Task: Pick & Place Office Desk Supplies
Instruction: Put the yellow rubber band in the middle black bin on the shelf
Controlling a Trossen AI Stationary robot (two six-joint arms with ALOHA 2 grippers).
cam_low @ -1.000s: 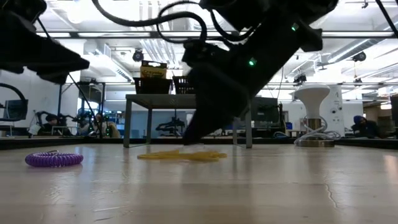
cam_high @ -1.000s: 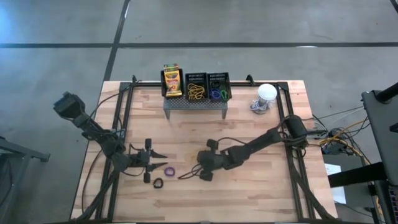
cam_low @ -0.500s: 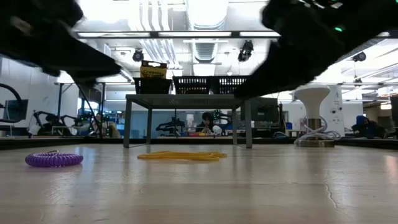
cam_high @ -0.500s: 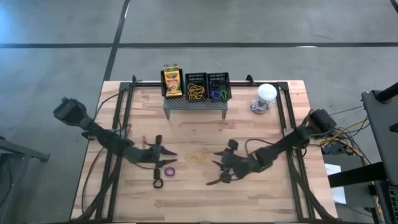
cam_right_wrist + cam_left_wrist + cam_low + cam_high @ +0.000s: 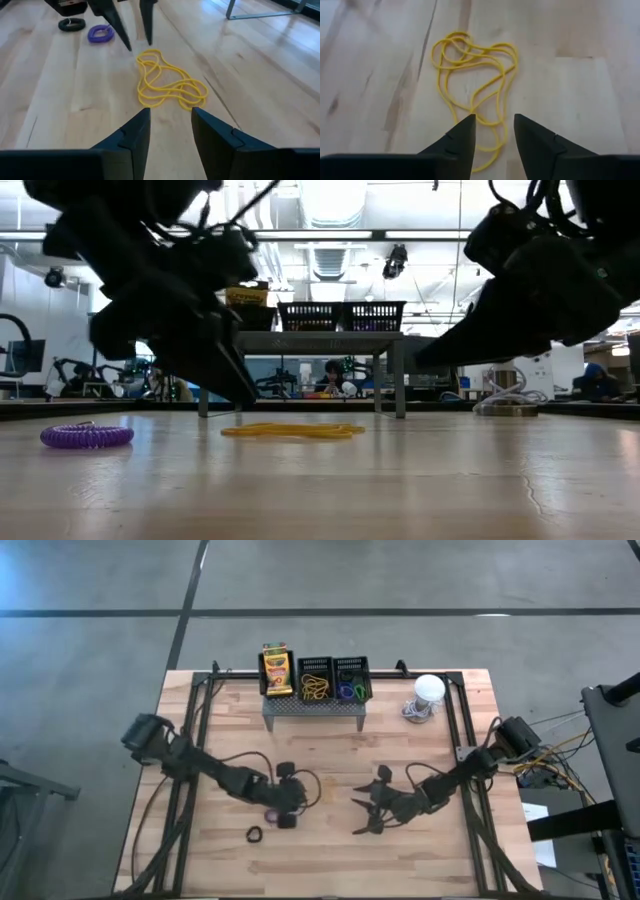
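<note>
A tangle of thin yellow loops (image 5: 325, 791) lies flat on the wooden table, and shows in the left wrist view (image 5: 475, 75), the right wrist view (image 5: 170, 87) and the low view (image 5: 292, 430). My left gripper (image 5: 300, 796) (image 5: 494, 125) is open, pointing down just over the tangle's left end, with nothing between its fingers. My right gripper (image 5: 358, 807) (image 5: 170, 117) is open and empty, to the right of the tangle. A purple coil loop (image 5: 102, 33) (image 5: 86, 437) and a black coil loop (image 5: 254, 833) lie near the left gripper.
At the far side a grey perforated stand (image 5: 315, 706) carries three black mesh bins: one with a crayon box (image 5: 276, 668), one with yellow loops (image 5: 315, 686), one with blue and green loops (image 5: 351, 690). A white ball-like object (image 5: 428, 690) with a cable sits far right.
My right gripper has risen off the yellow loops and drawn back toward the table's right edge, leaving them lying on the table. My left gripper has gone toward the table's right edge, past the purple coil, and come down over the yellow loops.
</note>
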